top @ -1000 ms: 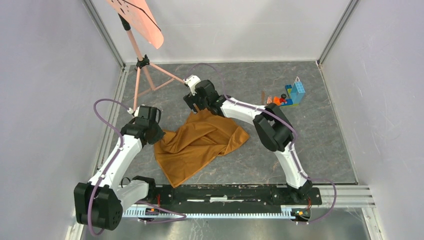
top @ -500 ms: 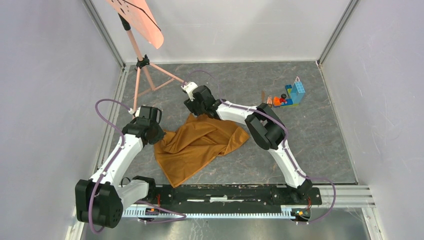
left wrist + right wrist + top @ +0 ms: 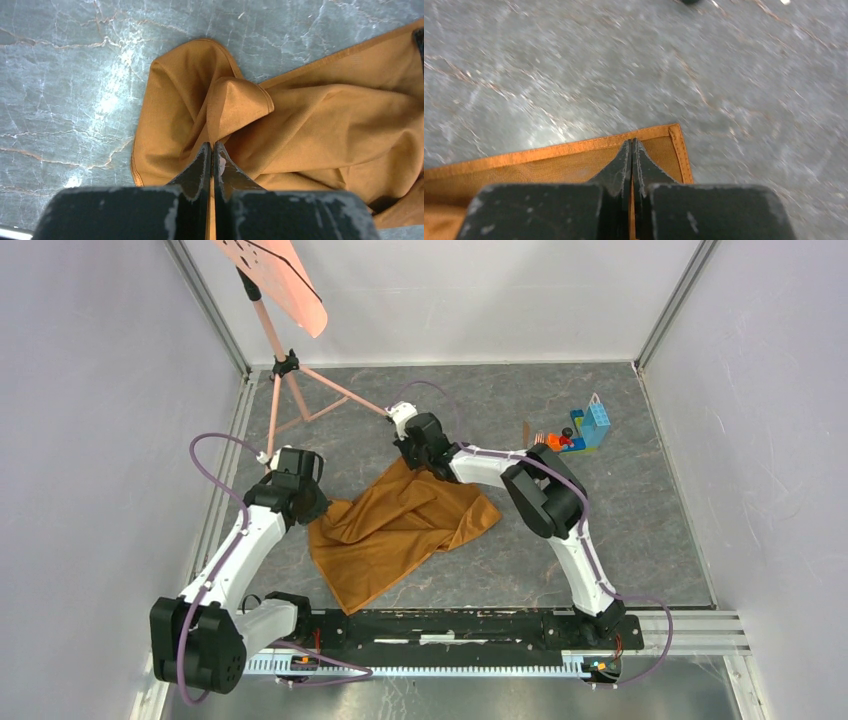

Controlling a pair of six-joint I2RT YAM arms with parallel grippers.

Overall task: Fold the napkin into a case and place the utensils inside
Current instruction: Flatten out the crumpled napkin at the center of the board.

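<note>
The orange-brown napkin [image 3: 400, 525] lies crumpled mid-table. My left gripper [image 3: 312, 515] is at its left side, shut on a raised fold of the napkin [image 3: 325, 120], the cloth pinched at the left gripper's tips [image 3: 212, 145]. My right gripper [image 3: 408, 456] is at the far corner. In the right wrist view its jaws [image 3: 631, 141] are shut on the hemmed corner of the napkin [image 3: 549, 165], with cloth showing between the fingers. The dark reddish-brown utensils [image 3: 530, 434] lie on the table at the back right, beside the toy bricks.
A colourful toy brick pile [image 3: 585, 430] sits at the back right. A salmon-pink sheet [image 3: 275, 275] on a tripod stand [image 3: 290, 390] occupies the back left corner. White walls with metal rails enclose the grey marble-patterned table [image 3: 640, 540].
My right gripper has gone from open to shut on the napkin's far corner and has shifted a little to the right. The left arm has not moved.
</note>
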